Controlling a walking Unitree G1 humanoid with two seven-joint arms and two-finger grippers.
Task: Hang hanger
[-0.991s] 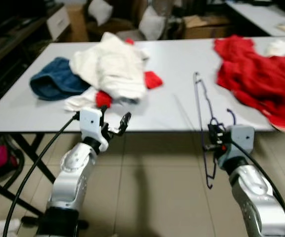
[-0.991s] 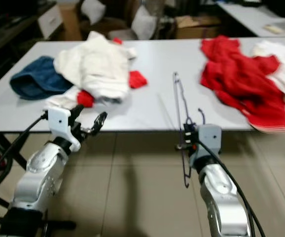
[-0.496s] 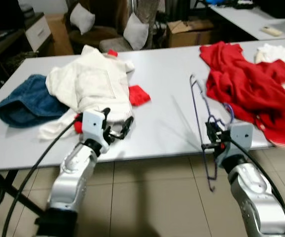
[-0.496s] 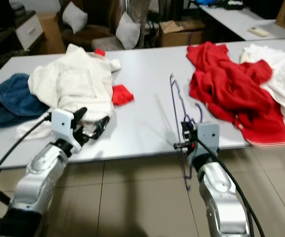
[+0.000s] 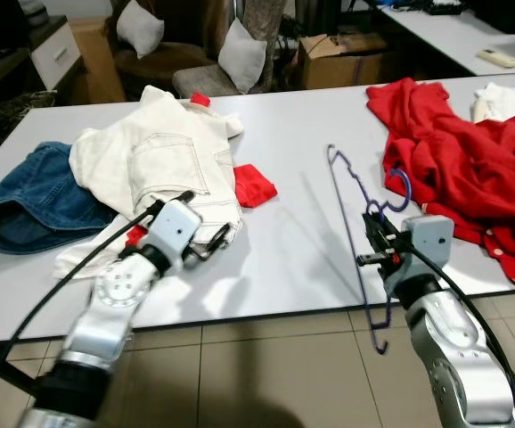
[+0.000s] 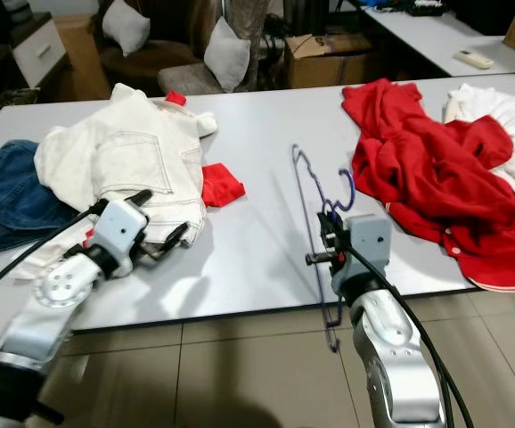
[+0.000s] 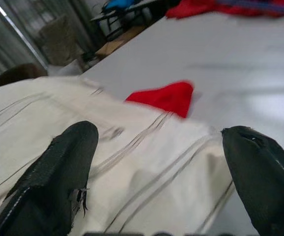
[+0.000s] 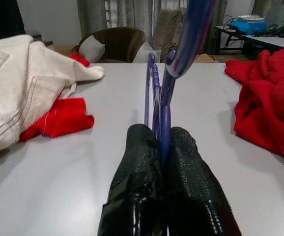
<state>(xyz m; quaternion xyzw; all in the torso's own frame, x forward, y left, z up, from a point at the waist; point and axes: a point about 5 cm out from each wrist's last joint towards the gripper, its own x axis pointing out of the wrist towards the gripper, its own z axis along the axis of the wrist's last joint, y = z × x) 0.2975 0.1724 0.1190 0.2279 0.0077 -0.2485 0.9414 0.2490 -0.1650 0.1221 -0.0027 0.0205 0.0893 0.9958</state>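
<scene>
A purple wire hanger (image 8: 154,88) stands upright at the table's front edge, its hook (image 5: 401,181) pointing toward a red garment (image 5: 458,160). My right gripper (image 5: 373,242) is shut on the hanger's wire, and its fingers (image 8: 137,162) press together around it. The hanger's lower end hangs below the table edge. My left gripper (image 5: 213,242) is open, low over the near hem of a cream-white garment (image 5: 164,165). In the left wrist view the cloth (image 7: 147,162) lies between the spread fingers (image 7: 68,162).
The grey table (image 5: 293,232) also holds blue jeans (image 5: 17,192) at the left, a small red cloth (image 5: 253,183) and a white garment (image 5: 507,98) at the far right. Behind it are chairs with cushions (image 5: 235,53) and a cardboard box (image 5: 338,58).
The camera has come closer to the table. My left gripper has reached forward over the table to the white garment's hem. The right gripper still holds the hanger, now above the table edge.
</scene>
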